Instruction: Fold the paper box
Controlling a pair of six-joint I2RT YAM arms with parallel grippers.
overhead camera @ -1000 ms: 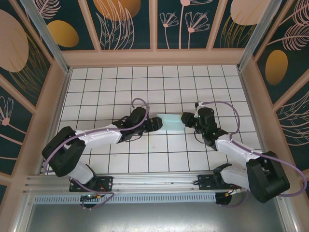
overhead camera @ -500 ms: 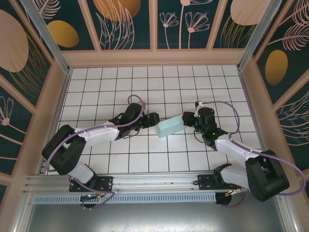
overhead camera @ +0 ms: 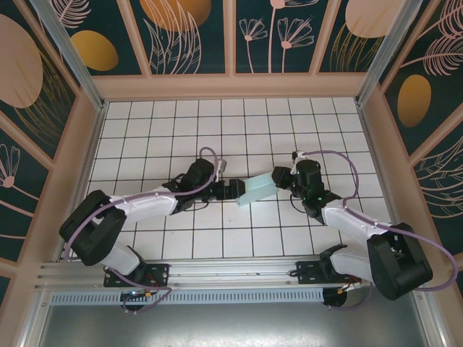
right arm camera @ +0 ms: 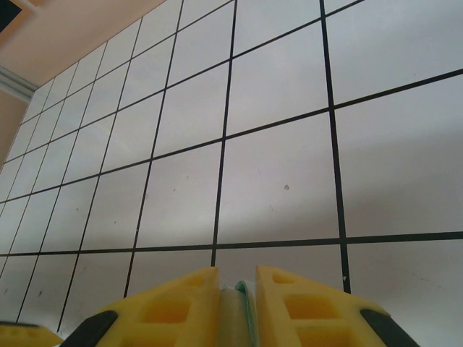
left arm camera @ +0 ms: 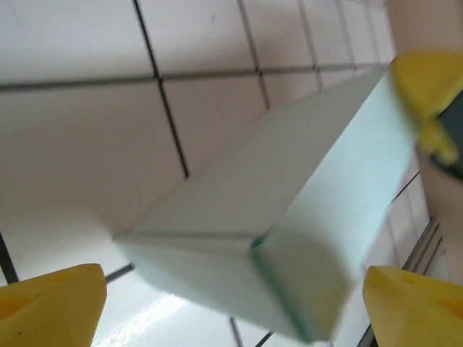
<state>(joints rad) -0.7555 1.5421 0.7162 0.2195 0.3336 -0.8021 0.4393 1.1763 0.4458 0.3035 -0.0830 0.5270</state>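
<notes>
The paper box point(overhead camera: 257, 189) is a small pale mint-blue closed box, held tilted over the white tiled floor mid-table. My right gripper point(overhead camera: 278, 179) is shut on its right end; in the right wrist view the yellow fingers point(right arm camera: 181, 307) pinch a thin card edge point(right arm camera: 242, 311). My left gripper point(overhead camera: 235, 190) stands open at the box's left end. In the left wrist view the box point(left arm camera: 289, 210) reaches across the frame, its near end between my wide-apart yellow fingertips point(left arm camera: 51, 307), which do not touch it. The right gripper's yellow finger point(left arm camera: 427, 79) shows at the box's far end.
The white tiled floor point(overhead camera: 166, 130) with black grid lines spreads round both arms. Wooden walls point(overhead camera: 231, 85) with dark patterned panels close in the back and sides. A metal rail point(overhead camera: 217, 271) runs along the near edge by the arm bases.
The box has gone from lying flat to tilted, its left end swung toward the near side. My left gripper drew back, then returned to the box's left end, jaws wide.
</notes>
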